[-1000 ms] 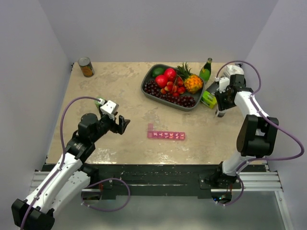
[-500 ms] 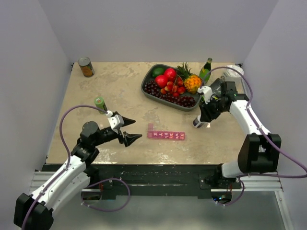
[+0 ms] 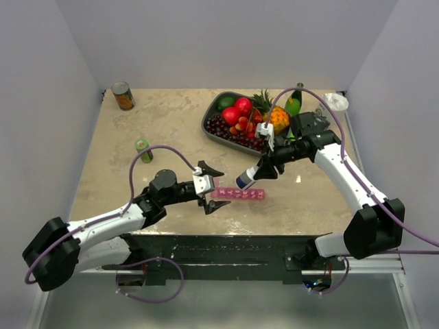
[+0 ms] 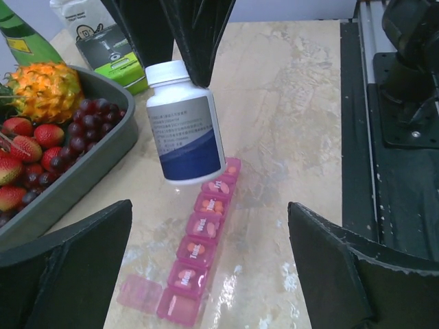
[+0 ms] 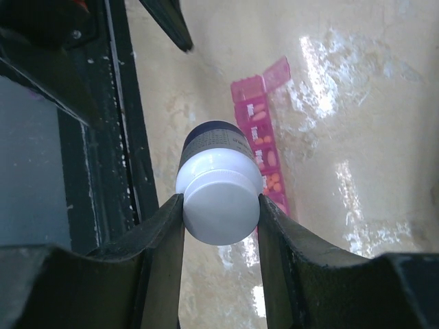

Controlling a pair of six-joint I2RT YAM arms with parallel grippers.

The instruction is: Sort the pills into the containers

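Containers [image 3: 237, 194]: pink strip lying flat on the desk [image 3: 171, 130]. Its far end is hidden behind the bottle [image 4: 185, 123], and there is no contact between them. Right gripper [image 5: 219, 205] jaws are clenched on the bottle's white cap. Left gripper [image 3: 212, 190] jaws are released and spread wide at the strip's open-lidded end.

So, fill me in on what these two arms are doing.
The right gripper is clamped on the white end of a white bottle and holds it tilted high above the pink pill organizer lying on the table. The left gripper is wide open at the strip's left end, where one lid is flipped open. It holds nothing. Several closed compartments show pills through their lids. The fruit tray sits untouched behind.
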